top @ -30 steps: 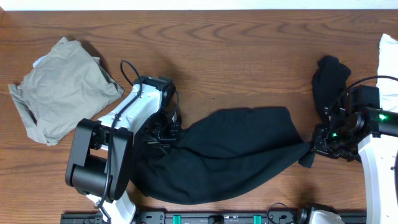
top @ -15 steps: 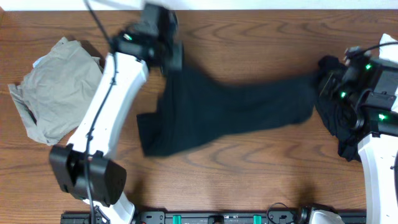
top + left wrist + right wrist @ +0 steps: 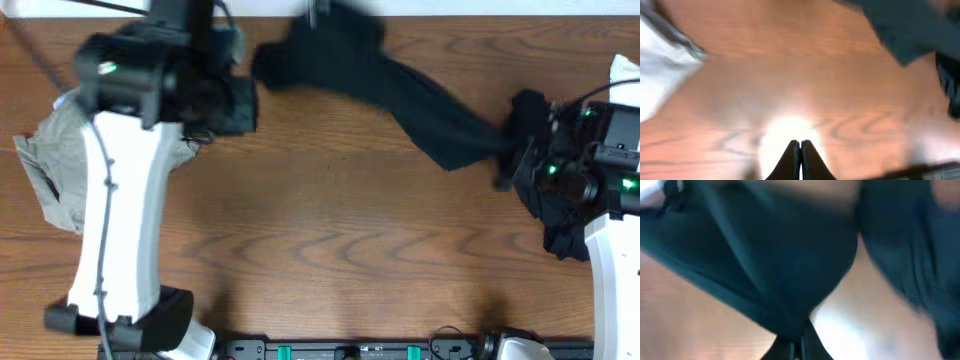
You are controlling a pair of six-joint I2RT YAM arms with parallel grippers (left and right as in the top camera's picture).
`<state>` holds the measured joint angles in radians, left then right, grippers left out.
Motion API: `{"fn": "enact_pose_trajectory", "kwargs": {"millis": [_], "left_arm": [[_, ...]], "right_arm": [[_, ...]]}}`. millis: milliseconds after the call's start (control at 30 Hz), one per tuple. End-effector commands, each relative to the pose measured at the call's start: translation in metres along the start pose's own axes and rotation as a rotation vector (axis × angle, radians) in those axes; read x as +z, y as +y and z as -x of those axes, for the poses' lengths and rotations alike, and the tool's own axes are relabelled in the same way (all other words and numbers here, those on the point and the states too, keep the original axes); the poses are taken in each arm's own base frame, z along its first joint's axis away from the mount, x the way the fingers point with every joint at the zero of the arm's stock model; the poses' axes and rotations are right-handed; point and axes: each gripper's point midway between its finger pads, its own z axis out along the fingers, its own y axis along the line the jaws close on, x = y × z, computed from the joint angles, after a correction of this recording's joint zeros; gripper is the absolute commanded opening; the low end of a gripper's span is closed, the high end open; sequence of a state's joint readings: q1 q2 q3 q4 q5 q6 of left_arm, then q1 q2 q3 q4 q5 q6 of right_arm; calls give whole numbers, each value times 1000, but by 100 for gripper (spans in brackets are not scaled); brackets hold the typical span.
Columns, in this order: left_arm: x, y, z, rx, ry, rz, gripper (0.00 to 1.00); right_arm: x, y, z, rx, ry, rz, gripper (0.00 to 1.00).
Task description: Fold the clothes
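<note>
**Black garment strung from the far edge to the right pincer**

The black garment (image 3: pixel 400 85) runs as a long, blurred band over the table (image 3: pixel 330 240). It goes from the far middle edge down to the right, narrowing to a bunched end at the right pincer (image 3: pixel 508 168). In the right wrist view the cloth (image 3: pixel 790 255) fills most of the picture and gathers to a tight fold between the tips of the right pincer (image 3: pixel 796 342), which is clenched on it.

The left arm (image 3: pixel 110 200) stands high at the far left, motion-blurred. Its wrist view shows the left pincer (image 3: pixel 800 150) with its fingertips pressed together and no cloth between them. From there the black garment (image 3: pixel 900 25) lies well apart, at the upper right of that view, over bare table (image 3: pixel 790 75).

The khaki garment (image 3: pixel 40 165) lies crumpled at the left, partly hidden under the left arm. A black heap (image 3: pixel 550 215) sits on the right just beside the right pincer, and a white garment (image 3: pixel 626 85) shows at the far right edge.
</note>
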<state>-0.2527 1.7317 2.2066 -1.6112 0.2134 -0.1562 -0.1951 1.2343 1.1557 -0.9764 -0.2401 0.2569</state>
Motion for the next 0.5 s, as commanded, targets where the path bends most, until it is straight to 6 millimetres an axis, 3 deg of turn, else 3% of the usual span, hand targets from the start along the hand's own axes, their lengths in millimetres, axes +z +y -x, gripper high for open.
{"fn": "enact_pose_trajectory", "kwargs": {"millis": [0,167,300,400,467], "left_arm": [[52,-12,-47,21,294,-5,6],[103,-21,-56,70,326,-9,6],[135,-26,-35,103,223,-22,7],[150,-21,-5,125,92,17,44],[156,-25,14,150,14,7,55]], "right_arm": [[-1,-22,-18,15,71,-108,1],[-3,-27,-38,5,155,-127,1],[-3,-27,-38,1,155,-130,1],[-3,-27,-39,1,158,-130,1],[-3,-27,-40,1,162,-131,1]]}}
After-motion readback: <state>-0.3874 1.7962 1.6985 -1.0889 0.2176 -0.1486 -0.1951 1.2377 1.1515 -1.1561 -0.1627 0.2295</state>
